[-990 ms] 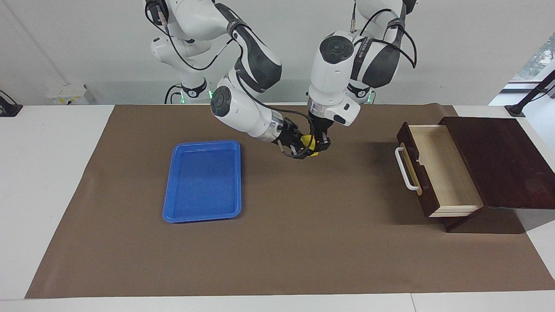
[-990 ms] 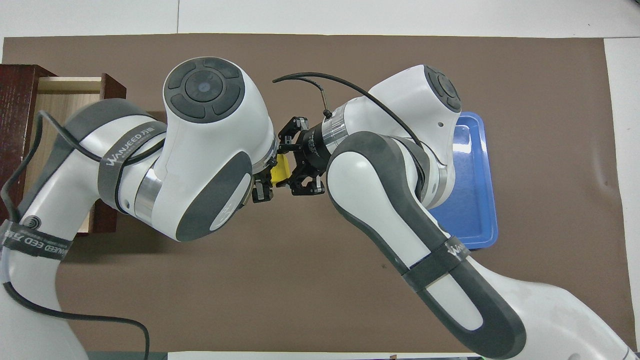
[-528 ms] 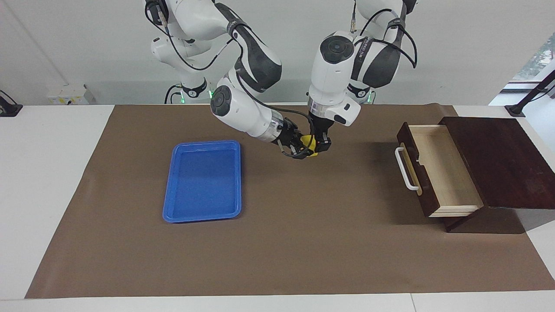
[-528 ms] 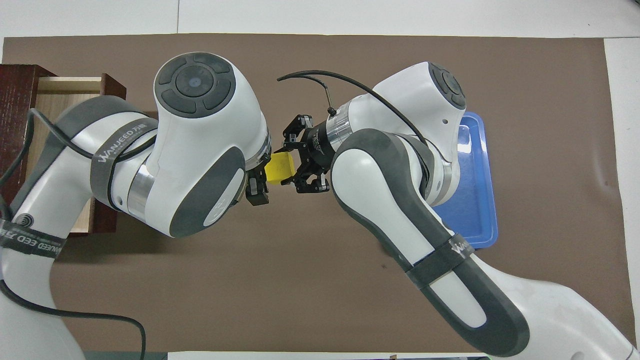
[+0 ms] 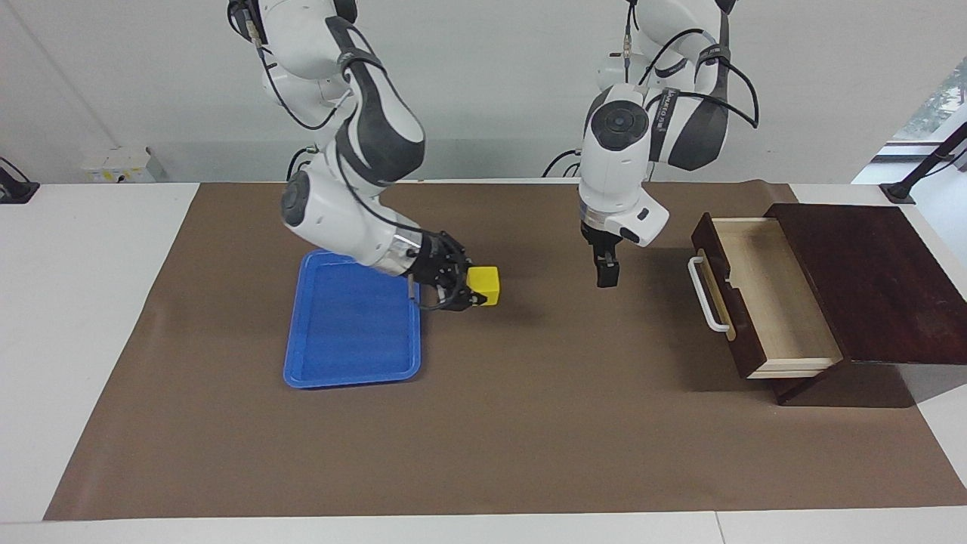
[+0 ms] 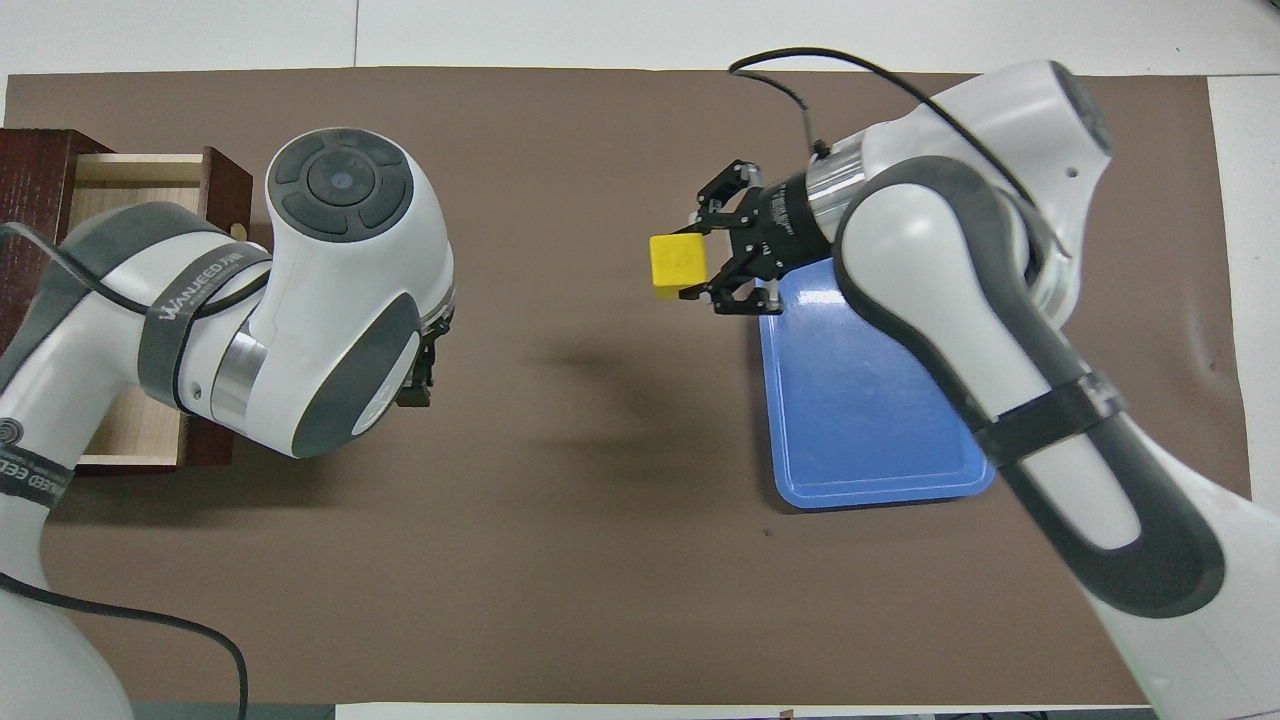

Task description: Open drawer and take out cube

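Two arms: right gripper [image 5: 474,291] grasps the cube [image 5: 483,285]; left gripper [image 5: 606,273] hangs over bare mat [image 5: 529,423] between cube and drawer [image 5: 763,298], and moves toward the drawer.
Cube: yellow, held up in the air by its side at the fingertips, over the mat just beside the tray [image 5: 351,321], at the edge toward the left arm's end.
Drawer: pulled out, pale inside showing, nothing seen in it.
Left gripper state: judged released; nothing is between its fingers.
Step in hand: judged to be carrying the cube to a place to set it down, most likely the tray, though the task sentence names no tray.
Doing it well: keep the clench firm, since the grip sits at one side and most of the cube juts past the fingertips; a jolt could twist it out.
Doing it well, next: bring the cube over the tray floor, clear of the raised rim, and lower it until a face lies flat before letting go.
Doing it well, arms: keep the left arm out of the path.
Hidden: the overhead view covers most of the drawer and the left gripper with the left arm's bulk.
Hard to make out: how deep the fingertips sit on the cube.
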Controlling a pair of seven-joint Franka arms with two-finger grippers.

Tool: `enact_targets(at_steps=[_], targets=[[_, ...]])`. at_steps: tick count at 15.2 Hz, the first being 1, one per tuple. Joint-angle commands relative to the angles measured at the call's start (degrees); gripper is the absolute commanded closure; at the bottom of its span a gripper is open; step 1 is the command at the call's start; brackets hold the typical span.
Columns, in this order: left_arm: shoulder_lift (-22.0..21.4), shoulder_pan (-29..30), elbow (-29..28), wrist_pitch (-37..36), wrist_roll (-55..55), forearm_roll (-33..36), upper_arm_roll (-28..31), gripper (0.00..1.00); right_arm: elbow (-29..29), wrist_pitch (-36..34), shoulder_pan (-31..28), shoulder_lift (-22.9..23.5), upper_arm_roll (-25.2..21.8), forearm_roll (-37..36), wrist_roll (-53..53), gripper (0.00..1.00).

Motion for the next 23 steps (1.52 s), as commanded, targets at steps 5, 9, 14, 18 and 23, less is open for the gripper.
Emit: enact_targets(at_steps=[5,9,14,18,23], targets=[[-5.0,10.86,-11.24,8.97,13.0,10.3,-0.16,0.0,-7.82,-5.41,-11.36,-3.25,0.35,-5.57,-9.86,1.0],[-4.83,15.35,-11.33,11.17,18.37,10.3,-0.25,0.0,-15.2,-5.5,-15.4,-5.98,0.26,-9.17,-17.68,1.0],[-4.3,19.3,-10.72,12.23,25.48,10.39,-0.16,0.0,-20.14,-5.24,-20.07,-7.31,0.26,-9.35,-25.08,1.0],[-3.95,24.57,-10.45,13.11,31.37,11.53,-0.16,0.0,-24.17,-3.67,-21.47,-7.39,-0.09,-8.48,-29.28,1.0],[-3.77,29.68,-9.92,14.25,37.89,11.45,-0.25,0.0,-25.68,-2.43,-22.09,-6.86,-0.09,-7.16,-31.5,1.0]])
